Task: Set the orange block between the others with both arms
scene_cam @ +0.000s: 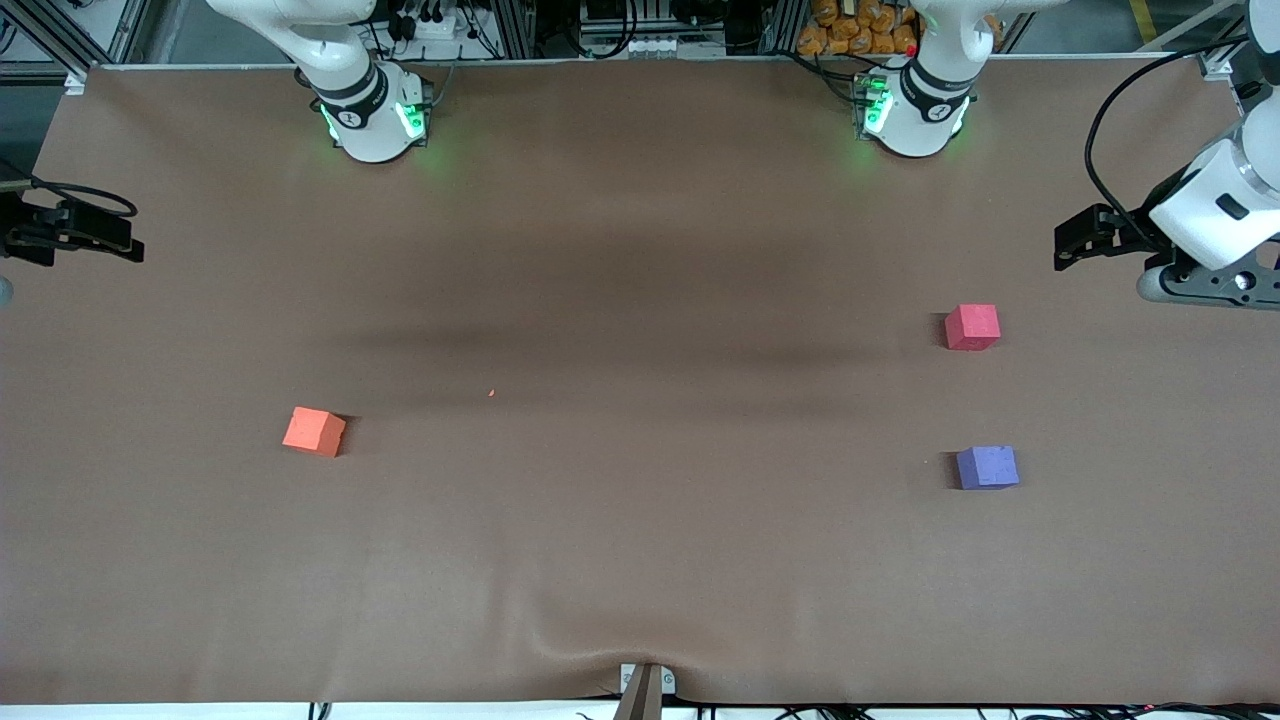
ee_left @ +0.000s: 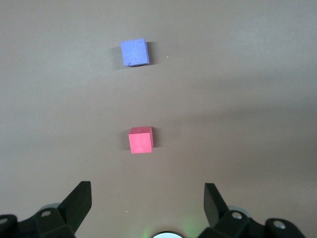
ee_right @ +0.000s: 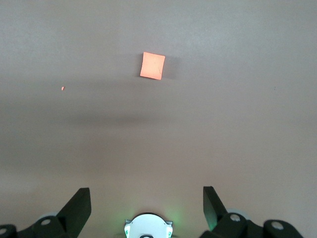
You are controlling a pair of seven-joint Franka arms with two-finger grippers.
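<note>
The orange block (scene_cam: pixel 314 431) (ee_right: pixel 152 65) lies alone on the brown table toward the right arm's end. The others lie toward the left arm's end: a pinkish-red cube (scene_cam: pixel 972 327) (ee_left: pixel 140 140) and a purple cube (scene_cam: pixel 987 467) (ee_left: pixel 134 52) nearer the front camera, with a gap between them. My left gripper (scene_cam: pixel 1062 245) (ee_left: pixel 147 198) hangs open and empty over the table's left-arm end, apart from the pinkish-red cube. At the right-arm end my right gripper (scene_cam: pixel 130 235) (ee_right: pixel 146 198) hangs open over the table, holding nothing.
A tiny orange crumb (scene_cam: pixel 491 392) (ee_right: pixel 63 88) lies on the table between the orange block and the middle. The arms' bases (scene_cam: pixel 375 115) (scene_cam: pixel 915 110) stand along the back edge. The brown cover wrinkles near a clamp (scene_cam: pixel 645 690) at the front edge.
</note>
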